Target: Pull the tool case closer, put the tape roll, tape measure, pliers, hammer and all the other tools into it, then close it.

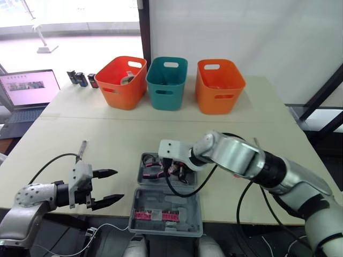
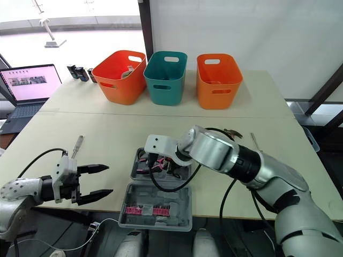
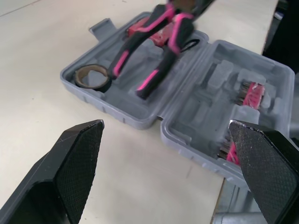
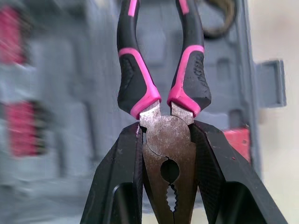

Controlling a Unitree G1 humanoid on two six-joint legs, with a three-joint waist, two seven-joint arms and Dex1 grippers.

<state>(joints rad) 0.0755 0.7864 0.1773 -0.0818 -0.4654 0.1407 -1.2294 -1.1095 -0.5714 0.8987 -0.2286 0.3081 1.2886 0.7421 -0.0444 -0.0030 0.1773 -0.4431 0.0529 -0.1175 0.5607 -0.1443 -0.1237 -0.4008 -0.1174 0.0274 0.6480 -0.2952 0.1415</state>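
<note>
The grey tool case [image 1: 161,225] lies open at the table's front edge, its lid half toward me holding pink bits. My right gripper [image 4: 166,154] is shut on the head of the pink-and-black pliers [image 4: 161,79], holding them over the case's far tray [image 1: 147,174] with the handles pointing down into it. A brown tape roll [image 3: 92,78] lies in a corner of that tray. My left gripper [image 1: 110,187] hovers open left of the case, holding nothing. A metal tool with a grey handle [image 1: 81,150] lies on the table behind the left gripper.
Two orange bins [image 1: 123,80] [image 1: 218,84] and a teal bin [image 1: 167,81] stand in a row at the back. A laptop [image 1: 27,91] sits far left, small black items [image 1: 80,78] beside the left bin. A thin tool [image 2: 254,142] lies by my right forearm.
</note>
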